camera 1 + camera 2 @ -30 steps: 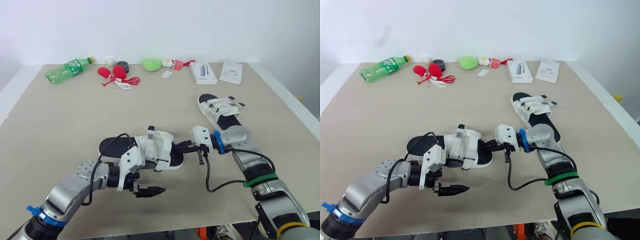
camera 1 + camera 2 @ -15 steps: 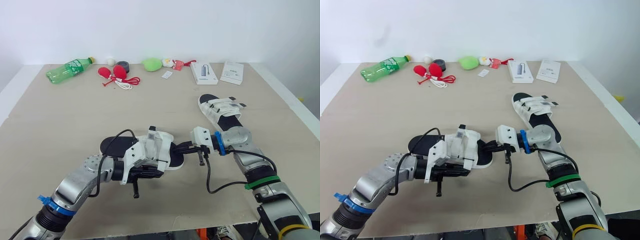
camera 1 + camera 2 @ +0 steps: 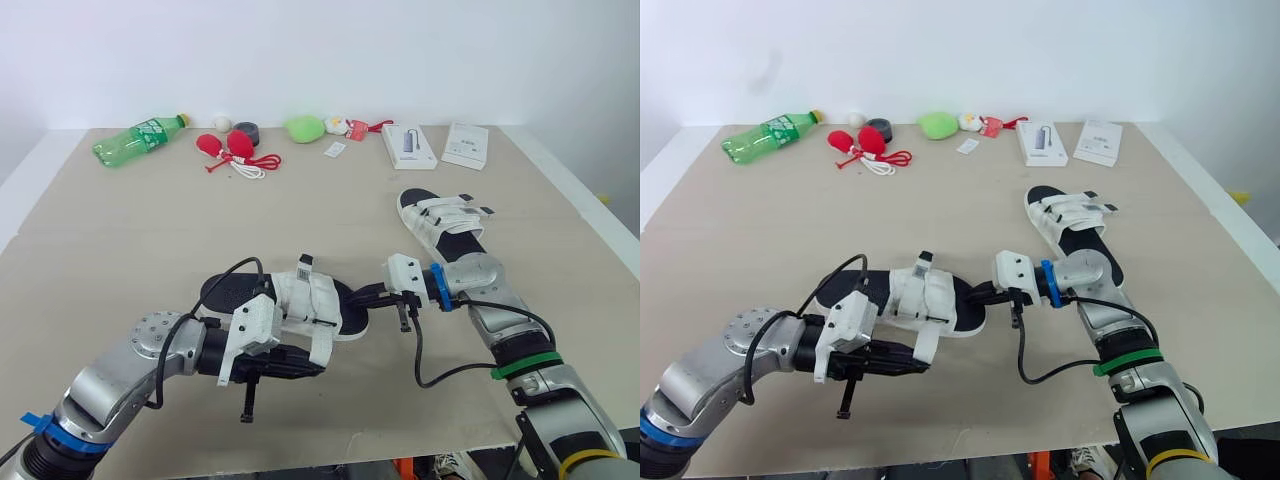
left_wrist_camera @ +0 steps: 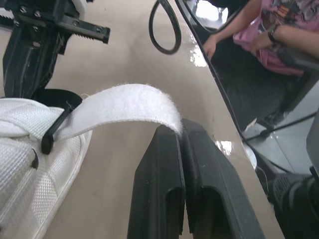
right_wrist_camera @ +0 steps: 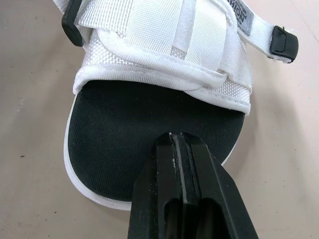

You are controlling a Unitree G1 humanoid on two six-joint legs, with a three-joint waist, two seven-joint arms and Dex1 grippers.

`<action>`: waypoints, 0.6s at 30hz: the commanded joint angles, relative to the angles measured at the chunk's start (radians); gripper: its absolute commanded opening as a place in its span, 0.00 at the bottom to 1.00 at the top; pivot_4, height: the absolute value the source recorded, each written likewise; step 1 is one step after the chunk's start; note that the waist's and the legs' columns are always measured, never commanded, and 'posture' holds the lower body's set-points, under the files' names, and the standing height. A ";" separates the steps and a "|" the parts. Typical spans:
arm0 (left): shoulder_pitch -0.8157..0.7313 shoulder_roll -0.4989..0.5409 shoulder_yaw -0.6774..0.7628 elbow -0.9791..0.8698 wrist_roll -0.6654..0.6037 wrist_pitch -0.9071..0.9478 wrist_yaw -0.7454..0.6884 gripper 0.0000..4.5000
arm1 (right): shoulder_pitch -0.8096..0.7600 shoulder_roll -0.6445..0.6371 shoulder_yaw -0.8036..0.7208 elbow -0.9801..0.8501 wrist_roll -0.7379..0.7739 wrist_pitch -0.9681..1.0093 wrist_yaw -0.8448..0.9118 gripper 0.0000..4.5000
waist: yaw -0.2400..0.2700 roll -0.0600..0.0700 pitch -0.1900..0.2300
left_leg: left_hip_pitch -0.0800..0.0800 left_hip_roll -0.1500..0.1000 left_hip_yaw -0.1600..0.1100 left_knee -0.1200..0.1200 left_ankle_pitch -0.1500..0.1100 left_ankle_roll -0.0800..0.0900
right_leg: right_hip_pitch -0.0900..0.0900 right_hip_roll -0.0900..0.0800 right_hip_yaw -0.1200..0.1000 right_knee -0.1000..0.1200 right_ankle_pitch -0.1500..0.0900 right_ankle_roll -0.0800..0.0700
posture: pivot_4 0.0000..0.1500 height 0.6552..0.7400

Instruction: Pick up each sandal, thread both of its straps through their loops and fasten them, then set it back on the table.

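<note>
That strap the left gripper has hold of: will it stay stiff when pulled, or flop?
Likely floppy: the strap arcs limply from its loop to the left gripper. Its fuzzy face probably grips well. The sandal, lying flat, may slide when tugged.

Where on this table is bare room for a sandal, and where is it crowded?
The widest bare stretch of table lies between the far row, bottle to boxes, and the near sandal. Crowded: the near middle and right, with the left gripper shut on the strap, the right gripper at the sandal's toe, and the second sandal.
</note>
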 commanded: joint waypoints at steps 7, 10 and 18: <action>-0.022 0.016 0.008 -0.053 -0.006 -0.045 -0.029 0.01 | 0.021 -0.016 0.045 0.084 -0.062 0.006 0.016 0.00 | 0.000 0.000 0.000 | 0.000 0.000 0.000 0.000 0.000 0.000 | 0.000 0.000 0.000 0.000 0.000 0.000 | 1.00 1.00; -0.022 0.041 0.010 -0.043 0.007 -0.039 -0.033 0.16 | 0.019 -0.012 0.048 0.090 -0.062 0.003 0.015 0.00 | 0.000 0.000 0.000 | 0.000 0.000 0.000 0.000 0.000 0.000 | 0.000 0.000 0.000 0.000 0.000 0.000 | 1.00 1.00; 0.006 0.240 0.186 -0.100 -0.261 0.151 -0.153 0.88 | 0.003 -0.013 0.049 0.114 -0.065 -0.007 0.023 0.00 | -0.002 0.000 0.000 | 0.000 0.000 0.000 0.001 0.000 0.000 | -0.004 0.000 0.000 0.000 0.000 0.000 | 1.00 1.00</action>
